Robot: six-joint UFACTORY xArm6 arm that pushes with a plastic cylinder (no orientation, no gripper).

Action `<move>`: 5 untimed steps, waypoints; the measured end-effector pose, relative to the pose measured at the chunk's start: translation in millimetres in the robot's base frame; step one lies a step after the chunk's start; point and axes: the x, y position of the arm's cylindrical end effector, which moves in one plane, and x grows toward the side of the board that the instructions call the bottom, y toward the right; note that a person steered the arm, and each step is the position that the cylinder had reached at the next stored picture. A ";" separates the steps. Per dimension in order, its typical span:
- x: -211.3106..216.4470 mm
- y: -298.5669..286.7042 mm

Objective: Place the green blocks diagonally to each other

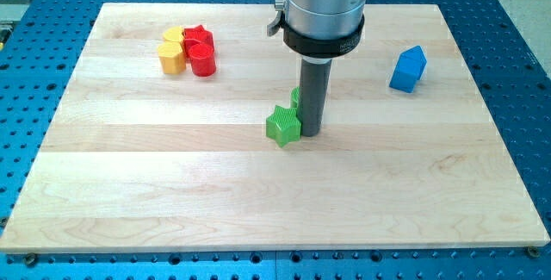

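Two green blocks sit near the middle of the wooden board (129,194). Green star block (283,126) is fully visible; one point faces the view's bottom, and no long axis can be made out. Second green block (295,96) shows only as a sliver just above the star and to its right, mostly hidden behind the rod; shape and heading cannot be told. Whether the two touch cannot be told either.

My tip (311,133) rests on the board against the star's right side, just below the hidden green block. The rod is a plain stick, holding nothing.

From the star: a cluster up and to the view's left holds a yellow block (173,57) and a red block (202,59) side by side, with a second yellow piece (175,34) and a red star (198,35) behind them, all touching. Blue cube and a blue triangle behind it stand well apart, up and to the view's right.
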 end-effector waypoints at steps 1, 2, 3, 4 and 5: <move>0.0 7.1; -8.2 40.2; -47.7 51.5; -112.6 32.2; -178.7 -13.0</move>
